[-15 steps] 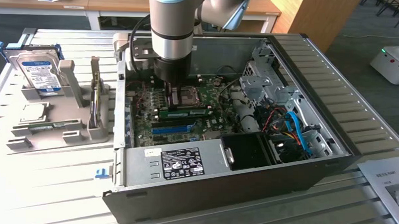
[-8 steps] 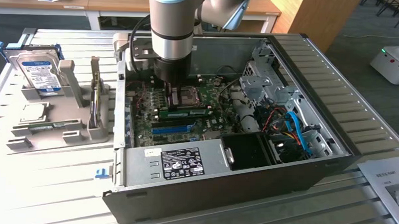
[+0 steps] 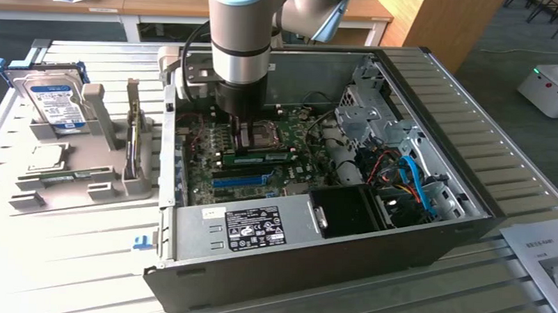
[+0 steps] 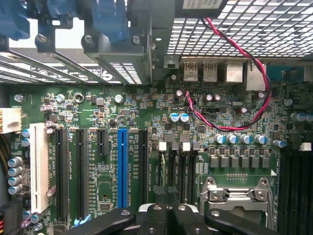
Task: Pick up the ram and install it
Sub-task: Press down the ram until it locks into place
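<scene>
My gripper [image 3: 251, 132] reaches down into the open computer case [image 3: 463, 205], low over the motherboard [image 3: 204, 169] beside the CPU socket [image 4: 237, 196]. In the wrist view its black fingers [image 4: 155, 219] are pressed together, and I see nothing between them. Just in front of the gripper in the exterior view, a green ram stick [image 3: 261, 156] with a pale label lies along the board. I cannot tell if it is seated. Another green stick [image 3: 69, 175] lies in the grey holder [image 3: 120, 186] outside the case, on the exterior view's left.
The long blue slot [image 4: 122, 166] runs among black expansion slots. A red-and-black wire [image 4: 230, 125] loops over the board. A silver hard drive [image 3: 55, 101] with a blue-white label leans in the holder. Drive cages and blue cables [image 3: 417, 179] fill the case's right side.
</scene>
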Available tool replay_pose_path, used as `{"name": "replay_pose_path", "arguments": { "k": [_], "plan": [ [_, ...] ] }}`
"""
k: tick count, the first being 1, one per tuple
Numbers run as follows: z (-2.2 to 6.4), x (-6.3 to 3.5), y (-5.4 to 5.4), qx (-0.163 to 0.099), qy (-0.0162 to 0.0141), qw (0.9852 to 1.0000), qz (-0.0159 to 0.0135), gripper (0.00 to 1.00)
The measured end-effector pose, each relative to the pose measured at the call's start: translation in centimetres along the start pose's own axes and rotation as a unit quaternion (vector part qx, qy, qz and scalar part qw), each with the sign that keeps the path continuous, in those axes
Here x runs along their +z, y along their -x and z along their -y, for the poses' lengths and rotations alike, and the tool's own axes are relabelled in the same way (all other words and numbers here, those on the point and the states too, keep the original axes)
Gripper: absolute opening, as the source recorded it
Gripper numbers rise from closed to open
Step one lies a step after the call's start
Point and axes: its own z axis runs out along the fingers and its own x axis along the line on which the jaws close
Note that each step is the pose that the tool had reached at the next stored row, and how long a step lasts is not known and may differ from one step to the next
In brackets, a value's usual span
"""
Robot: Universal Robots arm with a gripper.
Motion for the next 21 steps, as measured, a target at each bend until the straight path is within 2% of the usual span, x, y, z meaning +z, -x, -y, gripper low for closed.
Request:
{"name": "replay_pose_path", "arguments": {
  "k": [21],
  "plan": [
    [0.0,0.27,-0.05,0.0,-0.0001,1.0,0.0,0.1]
  ]
}}
